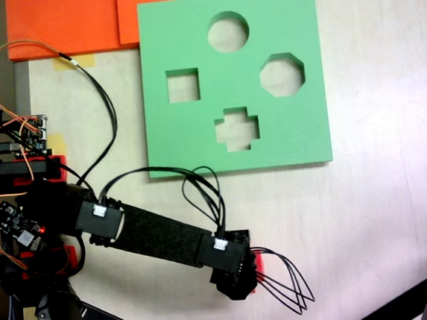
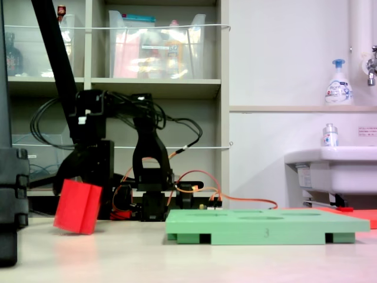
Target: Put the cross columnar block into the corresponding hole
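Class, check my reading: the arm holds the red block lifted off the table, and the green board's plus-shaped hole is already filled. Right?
Not quite. The plus-shaped hole is empty: the fixed view from above shows bare table through it. The red block is indeed held off the table by the gripper, beside the green board.

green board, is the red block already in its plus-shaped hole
No. In a fixed view the plus-shaped hole of the green board is empty; the red block hangs tilted at the gripper.

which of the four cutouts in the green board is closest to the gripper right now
The plus-shaped cutout, on the green board edge nearest the arm. The gripper sits below it in the top-down fixed view; the square, octagonal and round cutouts lie farther up the board.
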Tool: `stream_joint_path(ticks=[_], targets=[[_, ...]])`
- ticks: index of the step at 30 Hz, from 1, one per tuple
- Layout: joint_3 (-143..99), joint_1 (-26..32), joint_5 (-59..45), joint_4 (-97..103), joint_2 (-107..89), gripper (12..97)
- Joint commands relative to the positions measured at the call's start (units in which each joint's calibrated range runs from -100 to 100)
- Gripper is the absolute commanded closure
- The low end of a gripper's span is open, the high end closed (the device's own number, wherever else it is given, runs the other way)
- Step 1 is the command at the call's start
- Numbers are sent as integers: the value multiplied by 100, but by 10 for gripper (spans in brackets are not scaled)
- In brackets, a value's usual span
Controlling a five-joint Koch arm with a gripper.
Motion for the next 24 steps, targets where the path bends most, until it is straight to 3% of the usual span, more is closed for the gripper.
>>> stream_joint_path(ticks=[1,13,24], targets=[[27,29,73,-441,-614,800],[-23,864,860,-441,-3379,800],[87,2247,2183,-441,-3296,800]])
